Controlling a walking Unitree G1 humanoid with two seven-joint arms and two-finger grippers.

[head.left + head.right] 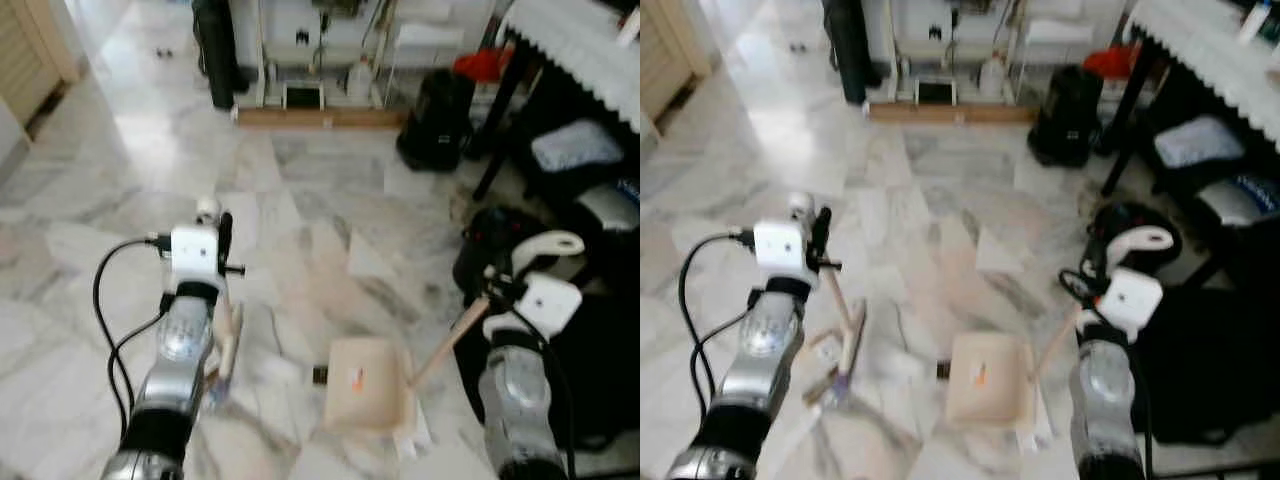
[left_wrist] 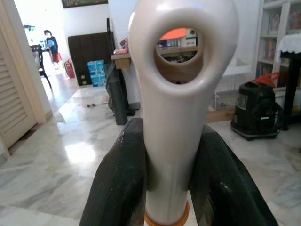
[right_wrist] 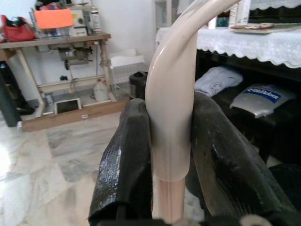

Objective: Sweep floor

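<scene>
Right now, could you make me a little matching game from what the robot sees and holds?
Things:
1. left hand
2. right hand
3. dustpan
4. black vacuum cleaner

Places or states:
A. lying on the marble floor between the two arms
B. closed on the white broom handle
C. standing near the table leg
D. closed on the beige dustpan handle

Pairs: 1-B, 2-D, 3-A, 4-C

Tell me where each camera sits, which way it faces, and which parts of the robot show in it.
Left eye and right eye views: head stereo pair, looking forward and down at the marble floor, both silver arms, the dustpan and the broom.
Left wrist view: along the left gripper, clamped on the broom handle.
Right wrist view: along the right gripper, clamped on the dustpan handle.
Shared: the black vacuum cleaner appears in the head and left wrist views.
</scene>
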